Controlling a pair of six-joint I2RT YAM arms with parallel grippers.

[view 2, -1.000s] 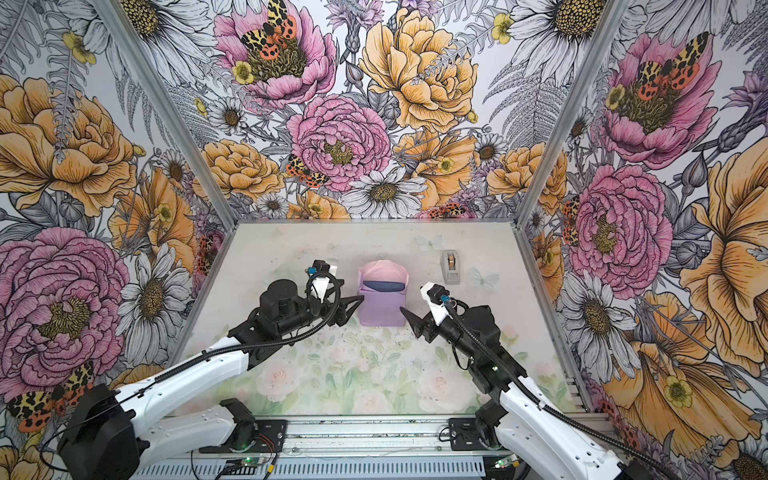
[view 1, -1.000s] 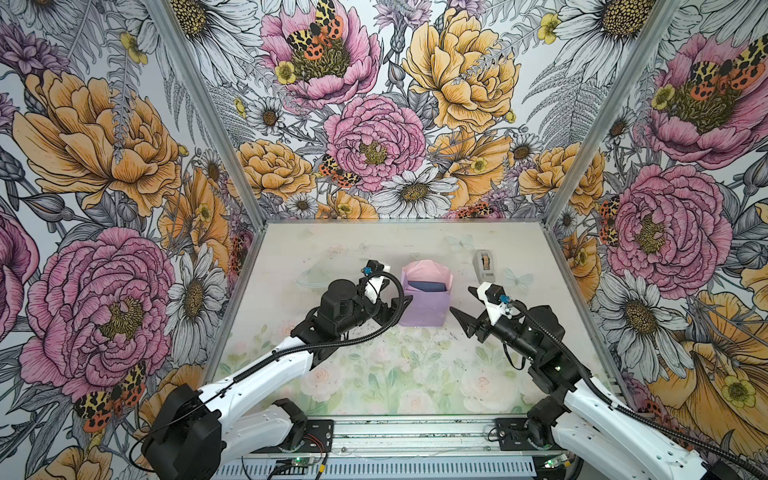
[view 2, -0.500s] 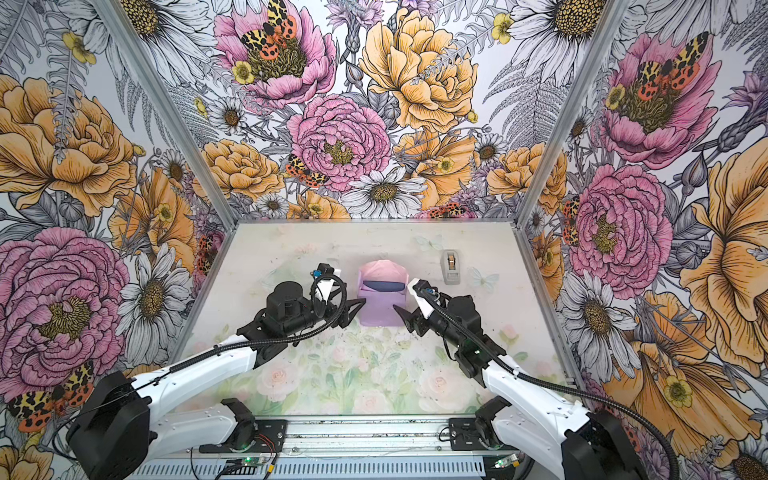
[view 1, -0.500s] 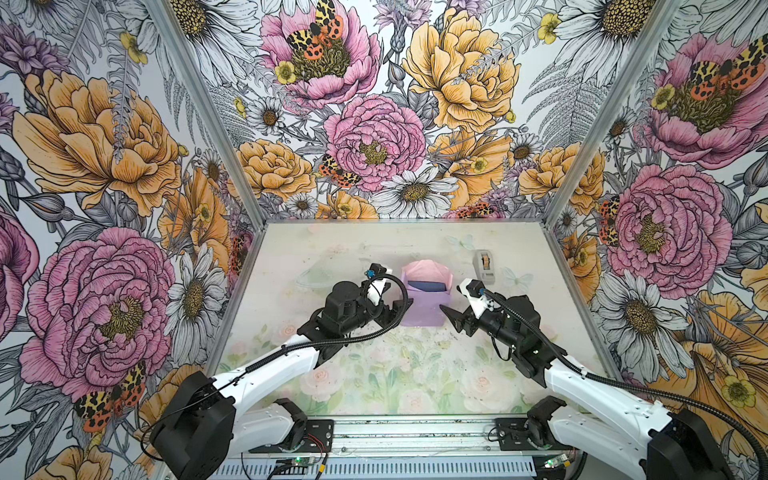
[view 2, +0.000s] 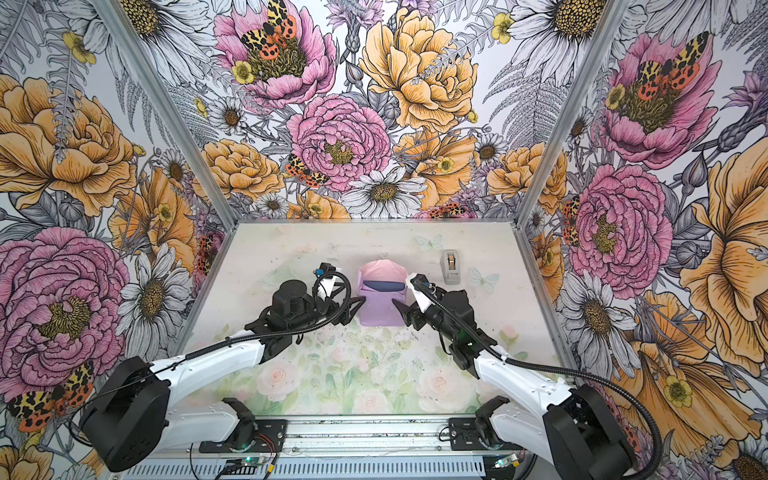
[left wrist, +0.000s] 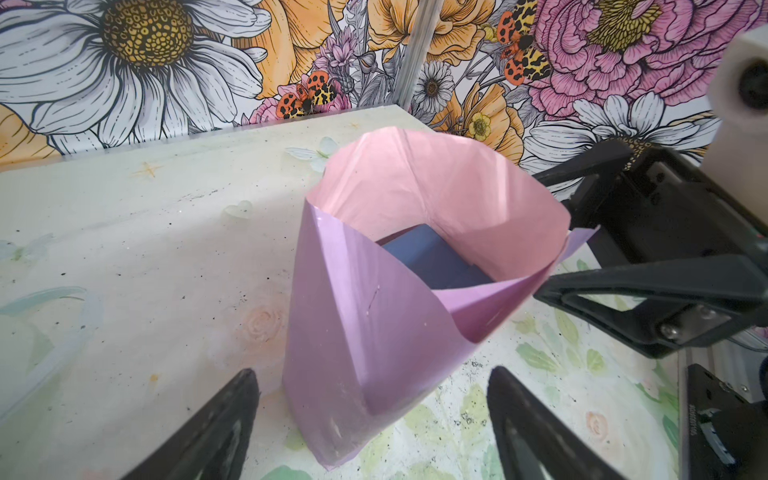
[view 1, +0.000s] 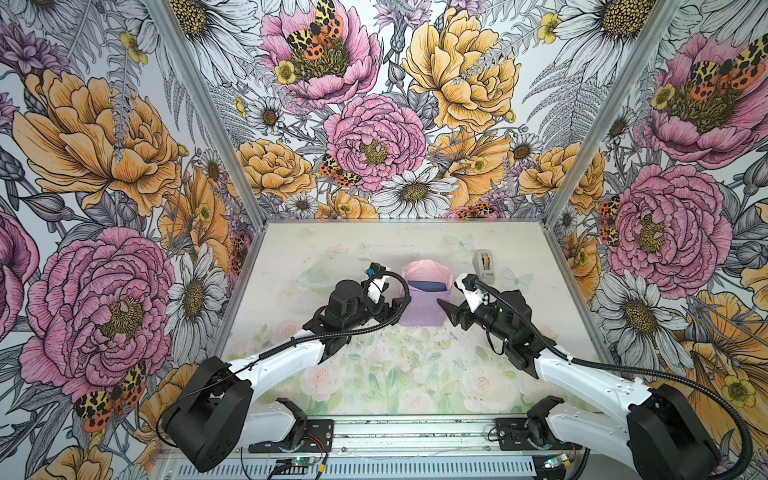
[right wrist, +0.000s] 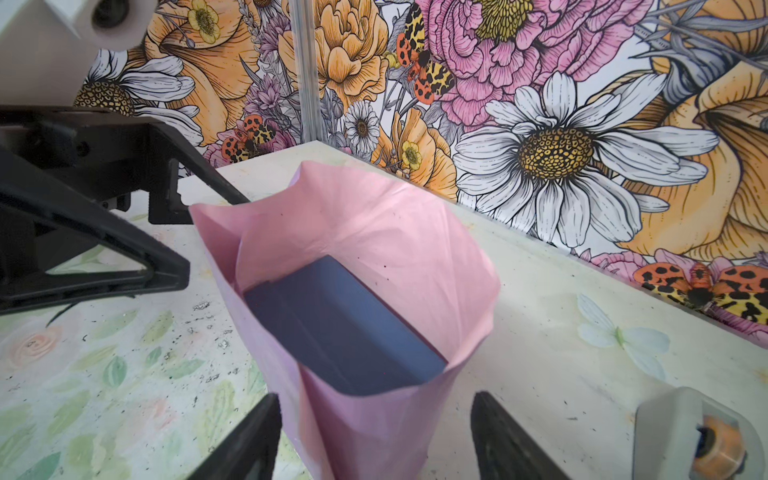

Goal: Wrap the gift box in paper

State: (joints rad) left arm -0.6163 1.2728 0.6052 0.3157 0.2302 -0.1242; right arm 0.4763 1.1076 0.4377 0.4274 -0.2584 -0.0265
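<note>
Currently the paper (left wrist: pixel 374 324) is standing loosely around the gift box (right wrist: pixel 345 328), top gaping; the left gripper (left wrist: pixel 370 374) and right gripper (right wrist: pixel 374 399) are flanking it, jaws apart, empty. Folding it shut is seemingly remaining.

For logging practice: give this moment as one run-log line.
left gripper open | right gripper open | paper upright around gift box, top uncovered

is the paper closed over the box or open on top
Open on top: the paper stands around the gift box, navy lid showing.
</note>
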